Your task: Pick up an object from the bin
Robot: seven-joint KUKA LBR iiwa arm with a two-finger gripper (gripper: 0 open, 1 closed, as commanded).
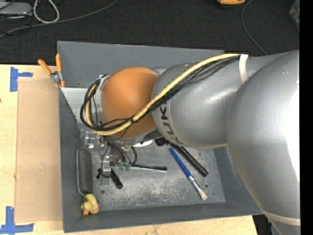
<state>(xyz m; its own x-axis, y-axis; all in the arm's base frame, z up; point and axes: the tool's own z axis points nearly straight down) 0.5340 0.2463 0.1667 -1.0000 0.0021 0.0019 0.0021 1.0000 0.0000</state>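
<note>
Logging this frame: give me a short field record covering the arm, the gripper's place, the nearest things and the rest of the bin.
arm: enters from the right, orange wrist cover over the bin's left half
gripper: low over the floor, left part of the bin
grasp: cannot tell
nearest things: long dark roll to its left; thin black rod to its right; small black piece
other things: blue-handled brush; black pen; small yellow toy in the near-left corner
</note>
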